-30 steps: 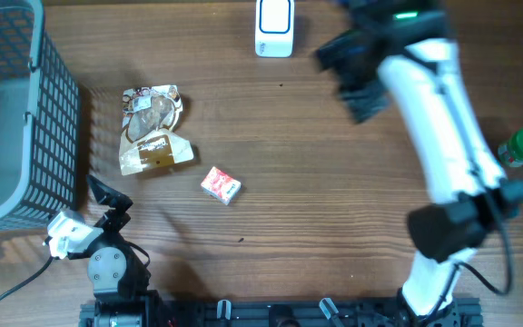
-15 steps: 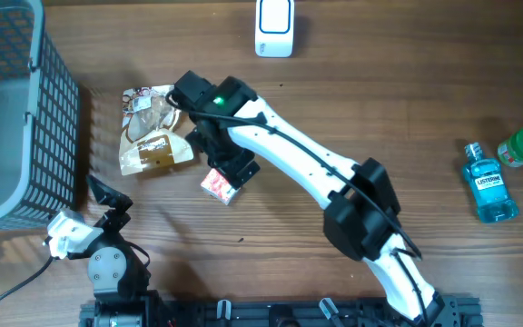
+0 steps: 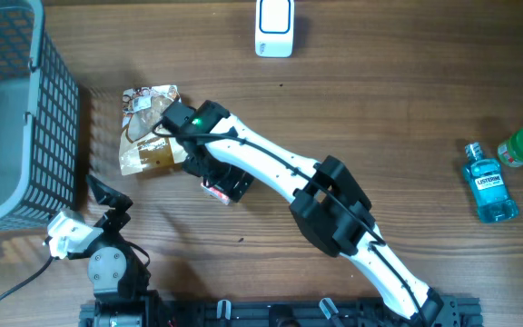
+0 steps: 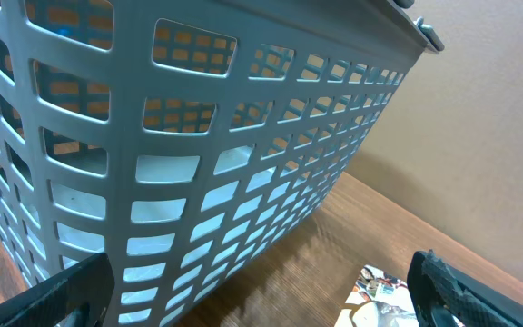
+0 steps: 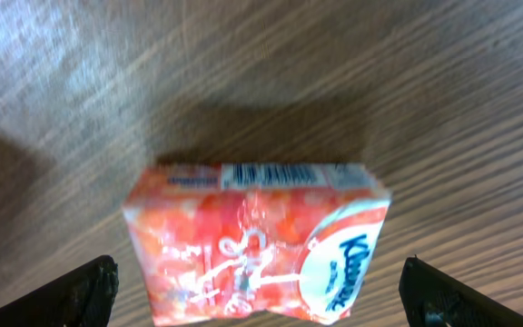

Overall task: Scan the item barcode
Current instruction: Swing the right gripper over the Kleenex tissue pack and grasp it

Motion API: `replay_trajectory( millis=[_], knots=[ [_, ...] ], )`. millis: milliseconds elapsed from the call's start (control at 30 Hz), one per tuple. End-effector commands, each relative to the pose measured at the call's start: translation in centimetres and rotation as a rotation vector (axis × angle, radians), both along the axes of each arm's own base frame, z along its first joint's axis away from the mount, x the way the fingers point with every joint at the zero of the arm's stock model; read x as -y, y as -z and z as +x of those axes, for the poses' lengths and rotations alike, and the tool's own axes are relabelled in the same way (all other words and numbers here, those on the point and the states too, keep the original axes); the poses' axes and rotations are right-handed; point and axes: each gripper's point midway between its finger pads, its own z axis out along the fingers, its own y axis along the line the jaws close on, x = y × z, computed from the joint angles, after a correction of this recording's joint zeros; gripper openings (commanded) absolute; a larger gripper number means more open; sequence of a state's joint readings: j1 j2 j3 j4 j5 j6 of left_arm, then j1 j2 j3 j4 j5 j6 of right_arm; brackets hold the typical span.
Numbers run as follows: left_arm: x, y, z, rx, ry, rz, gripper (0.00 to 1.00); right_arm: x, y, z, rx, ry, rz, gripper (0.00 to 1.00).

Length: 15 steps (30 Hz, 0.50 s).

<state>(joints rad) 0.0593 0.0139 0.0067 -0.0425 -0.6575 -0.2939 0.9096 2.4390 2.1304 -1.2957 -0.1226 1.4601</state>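
My right fingers (image 5: pixel 84 291) are spread as wide as they go and hold nothing; they hang over the tissue pack (image 5: pixel 257 241), one tip out to each side of it. The pack lies flat on the wooden tabletop (image 5: pixel 425 91), just beside the snack bag (image 3: pixel 148 127), with its barcode (image 5: pixel 271 174) showing along one edge. The scanner (image 3: pixel 274 27) sits well apart at the far edge. My left fingers (image 4: pixel 62 295) are wide open too, empty, near the grey basket (image 4: pixel 198 136)

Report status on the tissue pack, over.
Left pincer open, by basket. Right pincer open above tissue pack, no grip. Barcode visible on its edge. Snack bag close beside.
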Motion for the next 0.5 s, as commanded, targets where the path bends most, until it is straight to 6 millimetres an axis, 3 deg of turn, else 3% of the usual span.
replay_trajectory(
  millis=[0,100,333,467],
  knots=[
    [-0.2,0.0,-0.2,-0.001,-0.011,0.001,1.0,-0.4,0.8,-0.4,0.024,-0.016,-0.028,1.0],
    [-0.2,0.0,-0.2,-0.001,-0.011,0.001,1.0,-0.5,1.3,-0.8,0.018,-0.02,-0.037,1.0],
    [-0.2,0.0,-0.2,-0.001,-0.011,0.001,1.0,-1.0,4.7,-0.5,0.01,0.088,-0.057,1.0],
    [-0.2,0.0,-0.2,-0.001,-0.011,0.001,1.0,-0.6,4.8,0.2,0.055,0.084,-0.08,0.99]
  ],
)
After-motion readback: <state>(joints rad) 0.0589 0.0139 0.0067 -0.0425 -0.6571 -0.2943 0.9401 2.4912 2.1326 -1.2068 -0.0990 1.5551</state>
